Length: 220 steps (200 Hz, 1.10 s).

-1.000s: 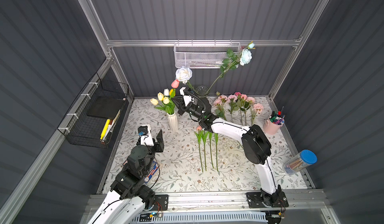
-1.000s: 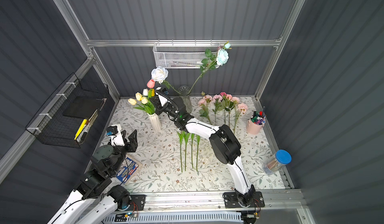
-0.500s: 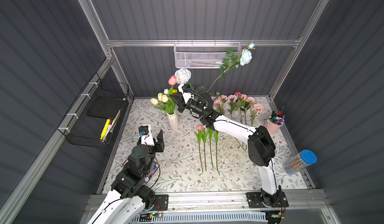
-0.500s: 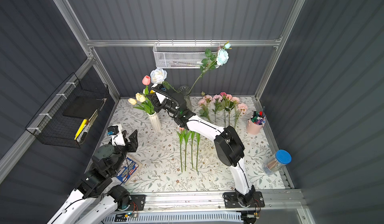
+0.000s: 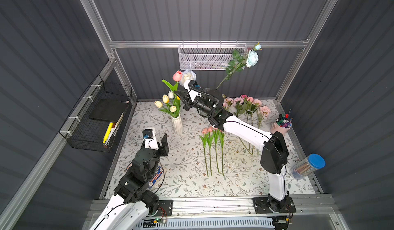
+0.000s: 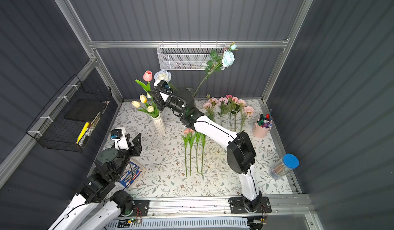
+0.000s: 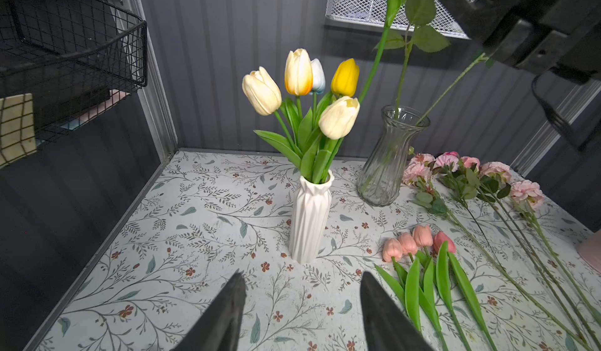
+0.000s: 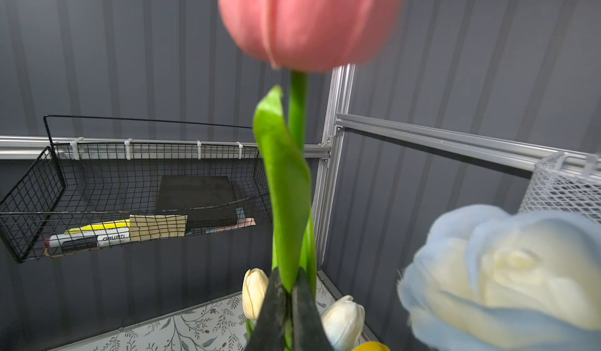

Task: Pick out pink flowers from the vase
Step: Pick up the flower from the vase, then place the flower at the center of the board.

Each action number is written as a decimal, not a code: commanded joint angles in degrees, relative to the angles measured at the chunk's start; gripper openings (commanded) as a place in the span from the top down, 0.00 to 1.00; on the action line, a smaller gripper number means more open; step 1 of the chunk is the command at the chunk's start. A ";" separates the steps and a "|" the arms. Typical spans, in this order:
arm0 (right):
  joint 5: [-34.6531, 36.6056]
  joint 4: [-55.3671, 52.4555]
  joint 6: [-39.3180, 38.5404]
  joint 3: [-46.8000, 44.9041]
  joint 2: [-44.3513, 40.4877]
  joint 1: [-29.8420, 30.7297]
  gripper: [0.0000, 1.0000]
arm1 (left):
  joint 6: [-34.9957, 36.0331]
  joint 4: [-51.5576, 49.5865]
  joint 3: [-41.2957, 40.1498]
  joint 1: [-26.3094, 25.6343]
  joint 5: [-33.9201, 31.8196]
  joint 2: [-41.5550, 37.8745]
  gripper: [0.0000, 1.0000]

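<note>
We hold the pink tulip with the right end effector clamped on its stem, bloom high above the white vase — likely light and bendy, so best gripped by stem, never petals.

Dark grey ribbed walls in aluminium framing enclose a leaf-patterned tabletop.

Salmon-pink tulips: four lying flat, plus one raised pink tulip, five in all. Cream and yellow tulips: five. Pale roses: two, a white rose and a blue rose. Ruffled pink blooms: six or seven, bunched. Vases: two, white vase, glass vase. Wall baskets: two, black basket, white mesh basket. Pen cup: one. Blue-lidded jar: one.
</note>
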 commanded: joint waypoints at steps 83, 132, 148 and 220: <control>0.85 -6.51 -5.79 2.89 -10.74 1.12 1.00 | 0.78 -0.55 0.82 0.07 -1.55 -0.28 0.42; 9.27 -14.23 -3.41 0.69 -16.96 1.66 1.00 | 1.17 -0.91 1.01 0.07 -1.42 -1.00 0.37; 13.27 -19.99 1.01 -1.98 -20.56 1.74 1.00 | 1.77 -0.37 1.07 0.07 0.39 -1.18 0.35; 19.41 -43.29 28.35 -27.95 -38.66 1.71 1.00 | 2.62 0.50 1.52 0.07 6.87 -0.13 0.29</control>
